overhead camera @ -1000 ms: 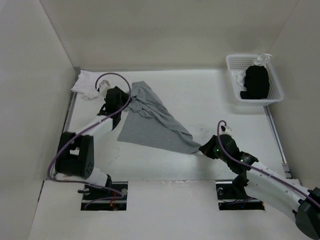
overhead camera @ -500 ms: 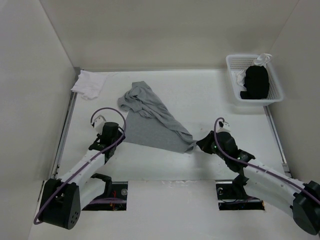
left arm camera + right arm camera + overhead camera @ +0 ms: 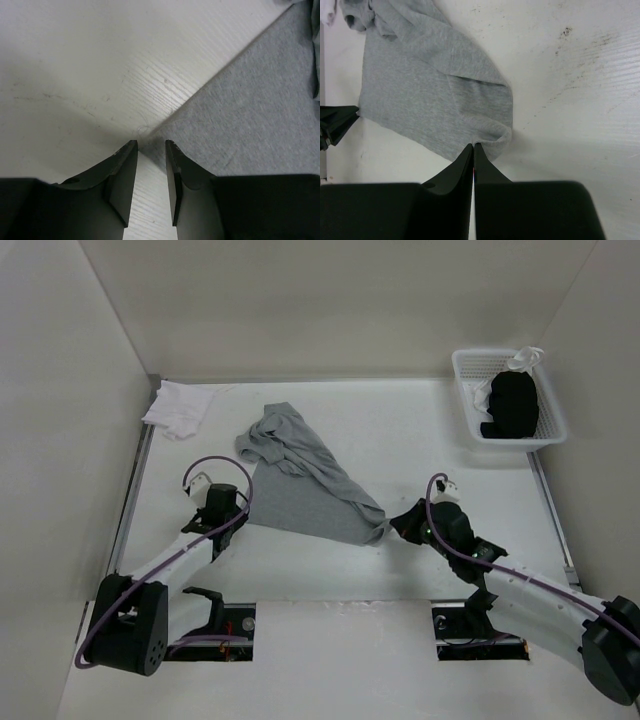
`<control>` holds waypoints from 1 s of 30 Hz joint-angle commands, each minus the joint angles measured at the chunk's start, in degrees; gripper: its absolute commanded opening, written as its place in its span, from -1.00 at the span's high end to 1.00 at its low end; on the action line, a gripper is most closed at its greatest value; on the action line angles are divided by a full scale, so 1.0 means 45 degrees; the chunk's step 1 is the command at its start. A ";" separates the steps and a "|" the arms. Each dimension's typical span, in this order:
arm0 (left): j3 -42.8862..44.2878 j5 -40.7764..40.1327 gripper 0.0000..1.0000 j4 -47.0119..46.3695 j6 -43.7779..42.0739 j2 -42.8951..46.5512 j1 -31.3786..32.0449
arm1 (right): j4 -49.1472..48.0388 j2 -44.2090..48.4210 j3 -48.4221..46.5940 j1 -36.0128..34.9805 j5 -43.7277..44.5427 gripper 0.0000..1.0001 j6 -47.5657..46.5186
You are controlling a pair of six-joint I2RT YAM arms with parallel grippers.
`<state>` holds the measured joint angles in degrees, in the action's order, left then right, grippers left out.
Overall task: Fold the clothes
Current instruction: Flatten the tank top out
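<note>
A: So, starting nearest the bases, what are the two grippers doing?

B: The left gripper point(image 3: 151, 145) sits low over the table point(image 3: 420, 430) with its jaws a little apart. The near-left corner of the grey tank top point(image 3: 250, 115) lies between the tips. The right gripper point(image 3: 473, 146) is pressed fully closed, its tips touching the hem at the near-right corner. Some knit is caught there.

A: And the garment itself?

B: It lies mid-table, just beyond both grippers. The near part is flat, roughly a triangle, and the far end is bunched into folds toward the far left. Farther back, a small white cloth point(image 3: 175, 408) sits in the far-left corner. A white basket point(image 3: 520, 443) with a black garment point(image 3: 513, 405) stands at the far right. Both are well apart from the top.

A: Which step is this, then?

B: I judge it is taking hold of the bottom corners, before any fold is made. The next move calls for the left jaws to close on that corner. Then both arms would need to draw the top out flat, so the bunched far end opens up.
</note>
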<state>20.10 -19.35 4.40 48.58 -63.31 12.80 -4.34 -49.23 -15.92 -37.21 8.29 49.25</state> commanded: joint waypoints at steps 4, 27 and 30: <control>0.0104 0.0375 0.63 -0.0158 -0.0365 -0.0580 -0.0139 | -0.0677 0.0335 -0.0056 -0.0080 0.0032 0.92 -0.0086; 1.1641 -0.2593 1.00 0.2188 -0.3000 0.6960 0.3610 | 0.4949 0.2994 -1.2545 -0.2751 0.5301 1.00 -0.5336; 1.3497 -0.2594 0.99 0.1873 -0.3742 0.6337 0.3436 | 0.4871 0.2057 -1.5223 -0.4430 0.6298 1.00 -0.6391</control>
<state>76.29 -28.12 13.65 37.19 -31.38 28.53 15.44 -36.62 -77.06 -52.47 28.49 28.21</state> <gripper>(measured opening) 0.014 0.006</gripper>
